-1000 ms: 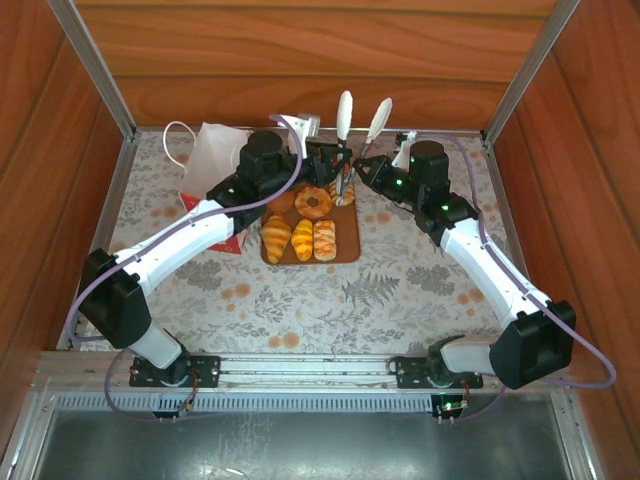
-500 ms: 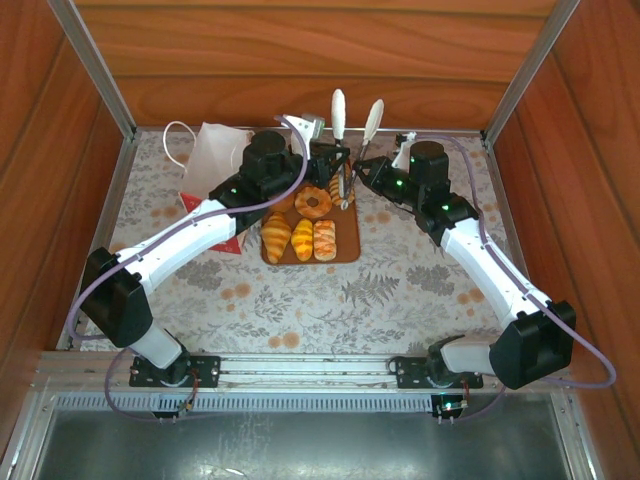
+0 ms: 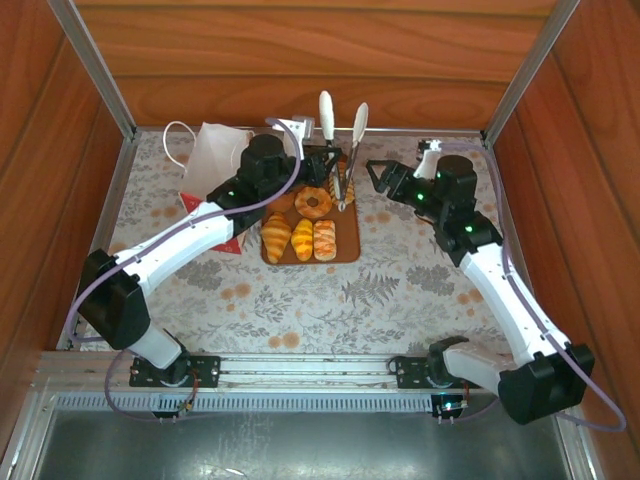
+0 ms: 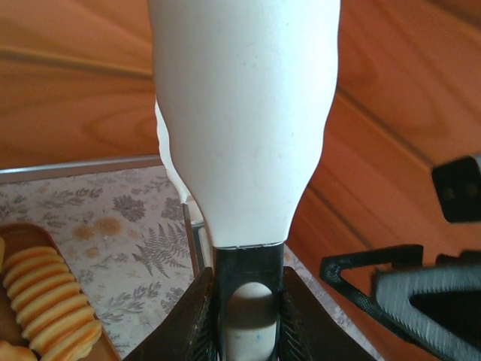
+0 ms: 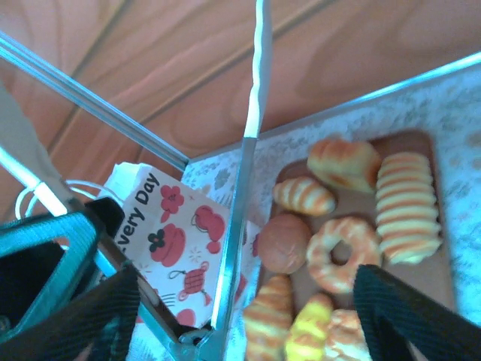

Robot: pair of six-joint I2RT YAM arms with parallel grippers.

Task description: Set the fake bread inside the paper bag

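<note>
Right fingers (image 5: 409, 320) newly wide, off tongs (image 3: 325, 108)

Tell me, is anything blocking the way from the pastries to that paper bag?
Only the robot's own left arm: its wrist lies over the gap between the board of fake bread and the paper bag, with the left gripper clamped on the tongs. Nothing else visible sits between them.

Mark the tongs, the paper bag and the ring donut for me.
tongs (image 3: 325, 108), top external view, on a white handle.
paper bag (image 5: 174, 242), right wrist view, on the printed front.
ring donut (image 5: 322, 259), right wrist view, on the ring beside the hole.
</note>
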